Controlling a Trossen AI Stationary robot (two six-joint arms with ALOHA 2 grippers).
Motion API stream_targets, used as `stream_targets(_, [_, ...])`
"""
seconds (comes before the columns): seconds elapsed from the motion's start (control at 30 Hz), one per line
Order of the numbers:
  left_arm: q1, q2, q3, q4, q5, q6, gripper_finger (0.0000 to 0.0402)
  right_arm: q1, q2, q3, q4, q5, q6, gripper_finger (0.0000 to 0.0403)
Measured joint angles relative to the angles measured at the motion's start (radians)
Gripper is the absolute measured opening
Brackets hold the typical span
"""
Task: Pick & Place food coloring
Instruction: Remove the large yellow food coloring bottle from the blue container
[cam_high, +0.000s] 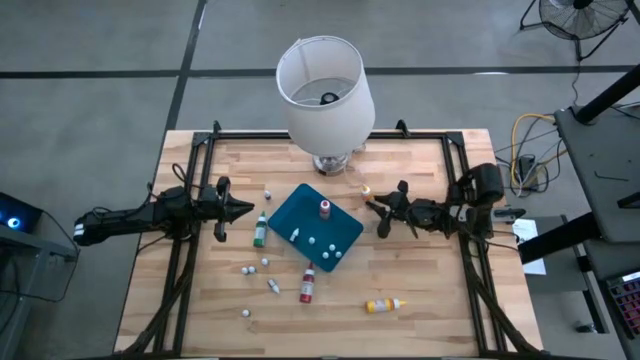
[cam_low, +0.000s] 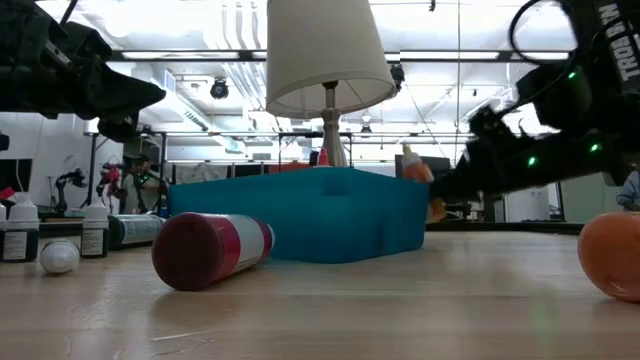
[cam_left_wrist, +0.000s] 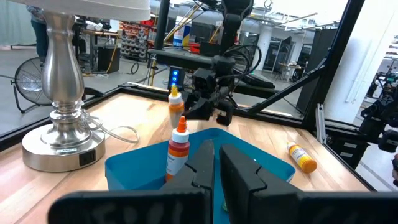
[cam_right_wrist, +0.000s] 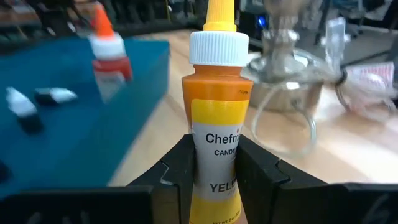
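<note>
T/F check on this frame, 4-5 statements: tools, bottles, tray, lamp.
1. The right tool is clamped on an upright yellow-orange squeeze bottle with a white collar. True.
2. The left tool holds a green bottle. False: it holds nothing; the green squeeze bottle lies on the wooden table beside the flat teal-blue tray.
3. A red squeeze bottle lies on its side on the table, outside the tray. True.
4. The white-shaded lamp has tipped over. False: it stands upright at the table's far edge.
5. The tray is empty. False: an upright red-orange bottle stands in it.

Bright overhead ceiling lights (cam_low: 235, 25) glare; right wrist background blurred
</note>
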Motion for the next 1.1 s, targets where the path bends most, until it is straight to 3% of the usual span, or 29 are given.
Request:
stream_targets(0.3, [0.000, 0.000, 0.000, 0.000, 0.000, 0.000, 0.0000, 0.087, -0.213, -0.055, 0.003, -0.077, 0.000, 0.0089])
stream_targets(0.57, [0.000, 0.000, 0.000, 0.000, 0.000, 0.000, 0.0000, 0.179, -0.369, -0.057, -0.104, -0.089, 0.001, 0.0089])
stream_targets(1.1, [0.000, 0.000, 0.000, 0.000, 0.000, 0.000, 0.0000, 0.382, -0.413, -0.001, -0.195, -0.111, -0.011, 0.0089])
